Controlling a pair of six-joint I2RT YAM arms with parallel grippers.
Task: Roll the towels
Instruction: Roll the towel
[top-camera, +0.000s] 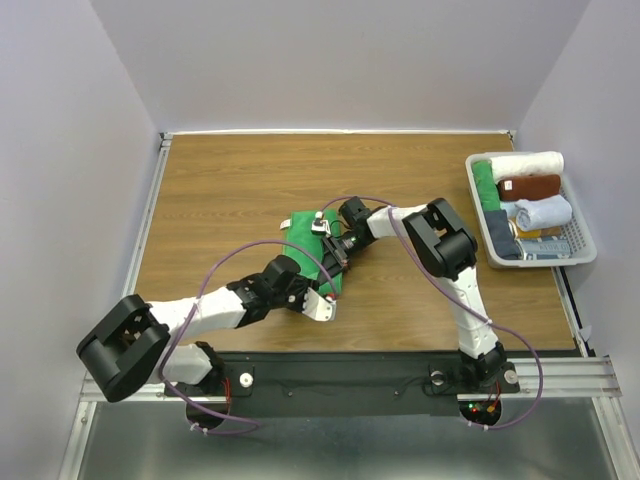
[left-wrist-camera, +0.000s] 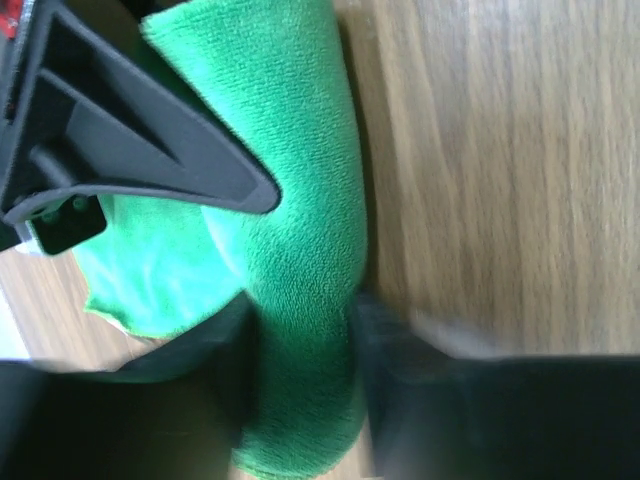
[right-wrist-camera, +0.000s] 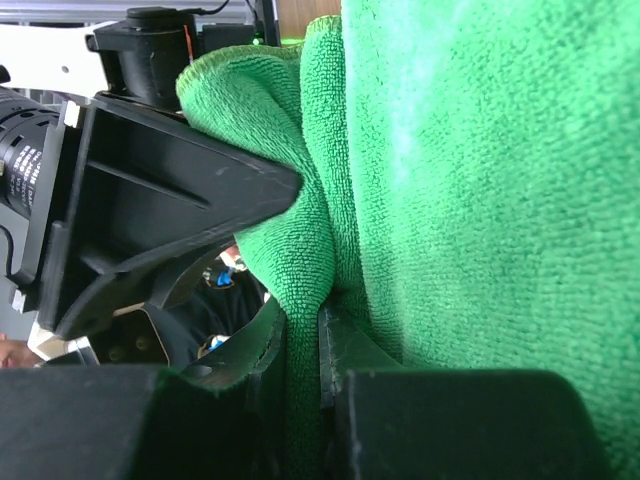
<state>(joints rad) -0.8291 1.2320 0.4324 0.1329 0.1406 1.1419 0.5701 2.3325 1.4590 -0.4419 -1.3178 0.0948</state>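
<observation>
Green everywhere up close. Found the green towel (top-camera: 300, 224) at frame centre on the wooden worktop (top-camera: 230, 190), lying slantwise from upper left to lower right, partly rolled by the look of it. Saw both arms meeting over it: left arm (top-camera: 215, 310) from the lower left, right arm (top-camera: 445, 245) from the right. Noted the left jaws astride the thick rolled edge near its lower end, cloth filling the gap and touching both sides; judged that a grasp, though blurred. Noted the right jaws clenched on a thin pinched layer at the lower end. Judged the two holds as set close together near that same end. Spotted the pale blue towel (top-camera: 545, 212) as a roll in the grey basket (top-camera: 545, 262) at right of frame, beside a brown roll (top-camera: 528, 187) and a cream roll (top-camera: 530, 163), well apart from the work; took that one as done. Looked for brands, labels, writing: could read none in any view.
</observation>
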